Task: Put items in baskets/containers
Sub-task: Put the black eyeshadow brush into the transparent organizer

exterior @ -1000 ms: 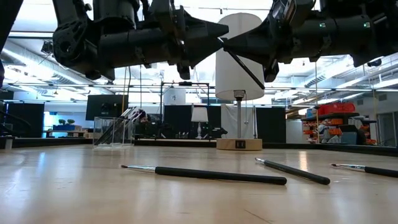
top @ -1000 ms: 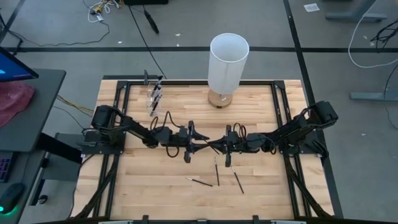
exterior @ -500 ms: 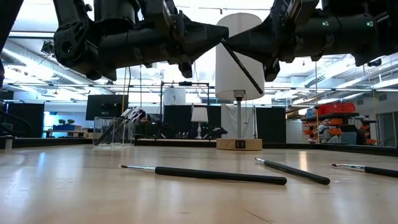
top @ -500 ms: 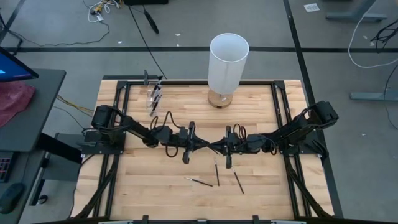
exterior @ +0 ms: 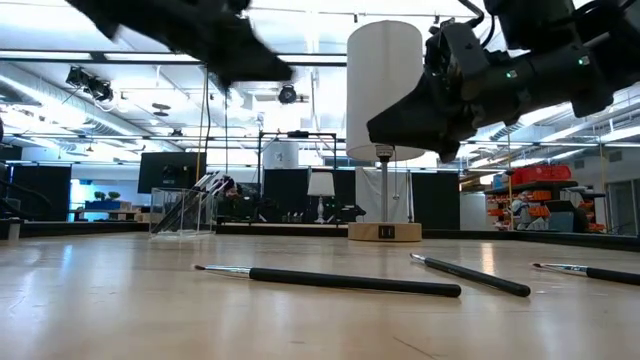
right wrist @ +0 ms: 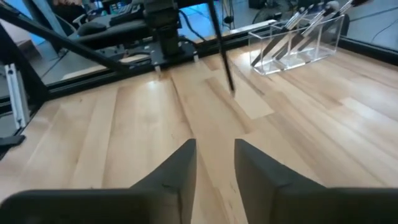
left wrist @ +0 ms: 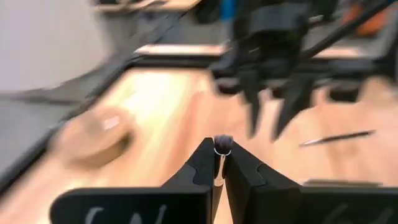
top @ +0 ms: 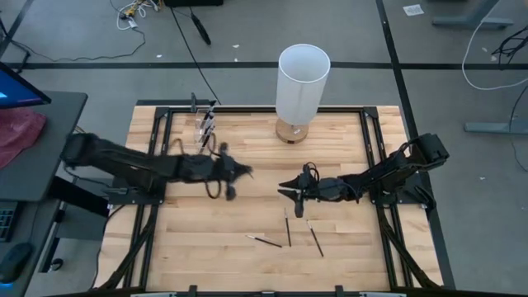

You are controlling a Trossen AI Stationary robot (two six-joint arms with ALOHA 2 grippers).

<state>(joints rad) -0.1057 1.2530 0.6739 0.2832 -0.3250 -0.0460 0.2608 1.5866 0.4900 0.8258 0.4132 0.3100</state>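
My left gripper (top: 245,172) hangs over the table's left middle, shut on a thin dark brush (right wrist: 222,46). My right gripper (top: 282,188) faces it from the right, open, with nothing between its fingers (right wrist: 214,158). Three more brushes (top: 288,229) lie flat on the wood near the front, and the low view shows them too (exterior: 330,281). A clear container (top: 204,128) with several brushes leaning inside stands at the far left; the right wrist view shows it too (right wrist: 298,38). My left gripper pinches the brush between its two fingertips, just below the bristle tuft (left wrist: 222,144), which pokes out past the tips. The handle (right wrist: 227,68) hangs down below the fingers, slightly slanted, clear of the table.
A white lamp (top: 303,78) on a round wooden base (top: 292,130) stands at the far middle. Black rails (top: 165,140) frame the tabletop. Bare wood lies between the two grippers and the container.
The two grippers met at mid-table, with the brush between them. My left gripper took hold of it, and my right gripper opened and let go. My left gripper then rose and drew back toward the table's left edge, carrying the brush clear.
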